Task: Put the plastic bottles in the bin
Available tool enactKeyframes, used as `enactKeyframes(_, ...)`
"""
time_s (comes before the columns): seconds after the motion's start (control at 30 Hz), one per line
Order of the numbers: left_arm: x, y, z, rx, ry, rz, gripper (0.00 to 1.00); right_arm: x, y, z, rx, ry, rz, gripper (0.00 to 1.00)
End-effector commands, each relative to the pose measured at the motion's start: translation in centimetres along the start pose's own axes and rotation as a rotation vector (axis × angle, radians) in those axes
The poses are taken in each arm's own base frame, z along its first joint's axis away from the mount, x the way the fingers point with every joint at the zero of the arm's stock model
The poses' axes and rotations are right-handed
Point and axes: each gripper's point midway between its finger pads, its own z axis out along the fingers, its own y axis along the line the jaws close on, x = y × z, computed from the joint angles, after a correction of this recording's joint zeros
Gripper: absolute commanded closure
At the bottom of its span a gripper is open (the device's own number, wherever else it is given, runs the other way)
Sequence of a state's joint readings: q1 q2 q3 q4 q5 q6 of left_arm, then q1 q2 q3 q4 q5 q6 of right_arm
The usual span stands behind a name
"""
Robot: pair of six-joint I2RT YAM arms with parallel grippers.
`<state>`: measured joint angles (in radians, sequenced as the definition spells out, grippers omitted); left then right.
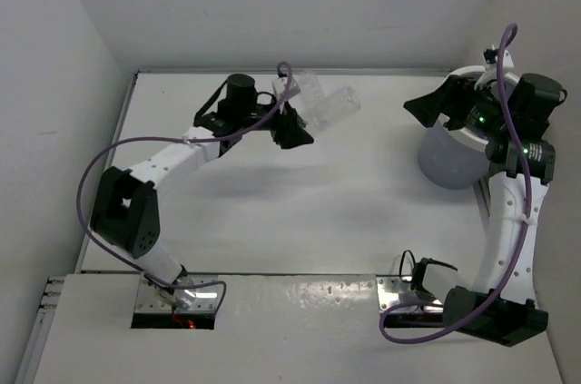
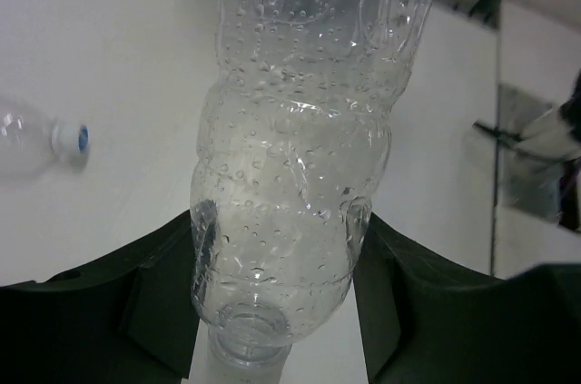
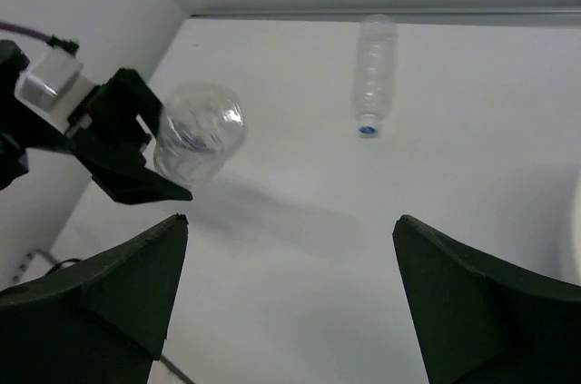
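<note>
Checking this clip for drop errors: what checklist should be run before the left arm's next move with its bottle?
1. Grip: the left gripper is shut on the held bottle near its neck: ok.
2. The held bottle is off the table, with its shadow beneath it: ok.
3. Mouth of the bin free: not ok, the right gripper and its wrist hang over it in the top view.
4. The right gripper is open and empty: ok.
5. All bottles collected: not ok, one capped bottle lies by the far edge.
6. Bin contents: cannot tell.

White table [image 1: 300, 211]: 1 bottle [image 3: 375, 71], apparently bin [image 1: 445, 164]
</note>
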<state>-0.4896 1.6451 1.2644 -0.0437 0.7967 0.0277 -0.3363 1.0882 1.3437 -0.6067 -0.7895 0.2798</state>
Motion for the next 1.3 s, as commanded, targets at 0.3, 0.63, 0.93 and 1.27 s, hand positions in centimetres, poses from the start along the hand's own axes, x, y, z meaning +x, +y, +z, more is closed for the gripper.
enactKeyframes(0.3,-9.6,-9.0,-1.5,0.264,-0.247,-0.196,0.89,-3.2,10.0,4.1,-0.406,-0.001,0.15,0.01)
enactKeyframes(0.63,-10.0,-11.0,-1.4,0.335,-0.248,-0.194,0.9,-2.4,12.1,4.8,-0.496,0.045,0.15,0.01)
enactKeyframes(0.93,-10.0,-11.1,-0.3,0.353,-0.235,-0.198,0.9,-1.7,12.5,4.9,-0.51,0.065,0.125,0.04)
enactKeyframes(1.27,-10.7,-11.1,0.3,0.363,-0.241,-0.187,0.9,-0.1,12.7,5.0,-0.515,0.116,0.089,0.26)
